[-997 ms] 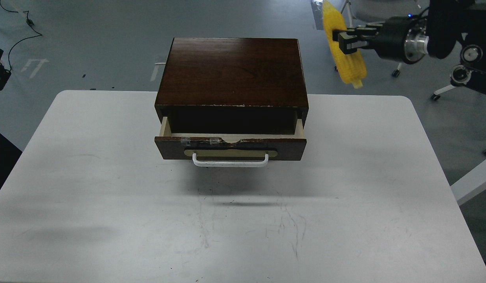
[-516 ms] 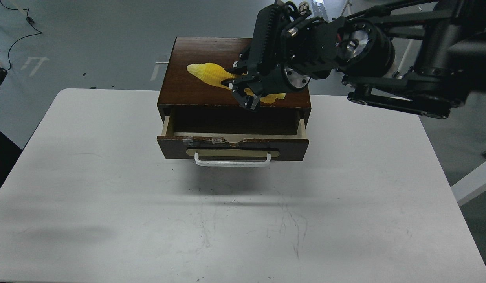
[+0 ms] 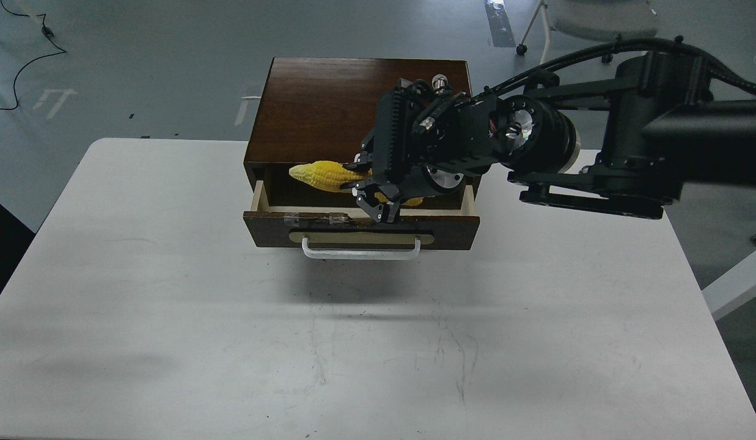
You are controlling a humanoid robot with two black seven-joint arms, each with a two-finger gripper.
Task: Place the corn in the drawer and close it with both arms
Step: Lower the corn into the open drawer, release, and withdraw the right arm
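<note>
White table (image 3: 170,275) | drawer (image 3: 360,227) open | right gripper (image 3: 373,192) grips corn (image 3: 329,176) over it

Even overhead light; soft shadow under drawer (image 3: 360,229); sharp, perhaps slight edge distortion.

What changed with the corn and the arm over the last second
The right gripper, shut on the corn, swung in from the far right and came down from over the cabinet top to the open drawer. The drawer stayed open; the left arm is out of view.

No legible txt, labels or nos. anywhere.
</note>
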